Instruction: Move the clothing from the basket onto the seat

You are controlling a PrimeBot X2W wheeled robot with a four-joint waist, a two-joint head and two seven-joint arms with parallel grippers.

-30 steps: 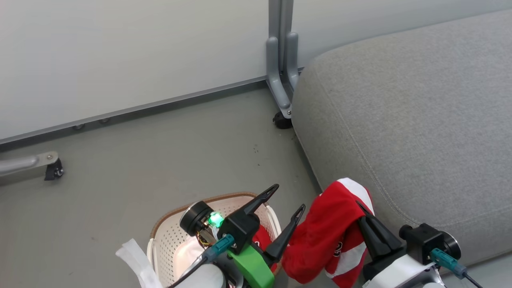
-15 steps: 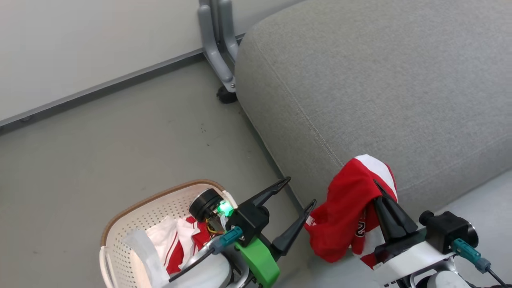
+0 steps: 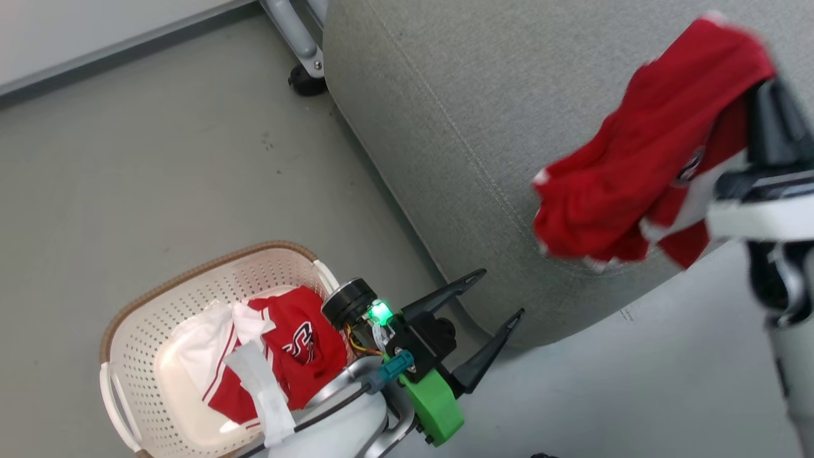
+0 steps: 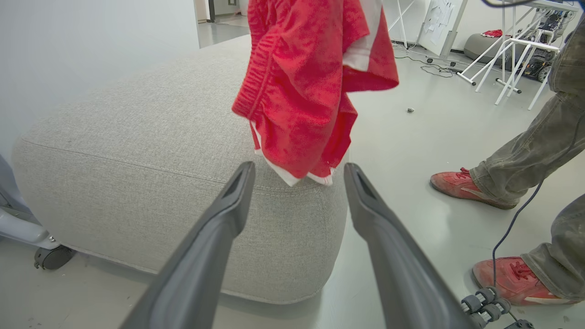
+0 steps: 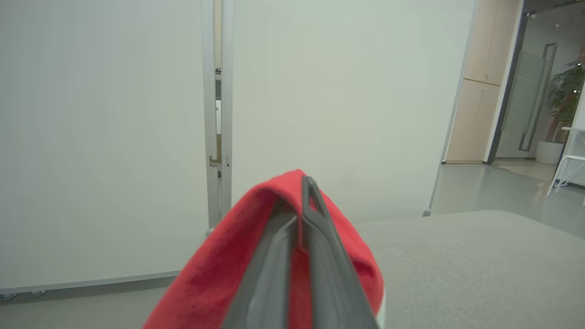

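- Out at 2 o'clock in the head view, my right end effector is pinched tight on a red garment with white trim. Its own wrist view shows the two fingers pressed together, with fabric draped down both sides.
- The garment hangs in the air by the near corner of the grey seat. I cannot tell whether its hem is over the top or just off the edge.
- I judge the carry to be partway and the release not yet due.
- To place it well I would travel on toward 12 o'clock over the flat top, high enough that the hem clears the stitched seam. Then I would lower until the cloth piles up, and only then open.
- Soft fabric may cling to a finger, so I would lift straight up after opening.
- My left end effector is spread wide and empty at 5 o'clock, just beside the seat's corner. I would leave it there, clear of the hanging cloth.
- The basket at 8 o'clock holds a red logo piece and a white cloth, so more trips are needed.
- A person's red shoes stand at 3 o'clock in the left wrist view, so I would swing tight.
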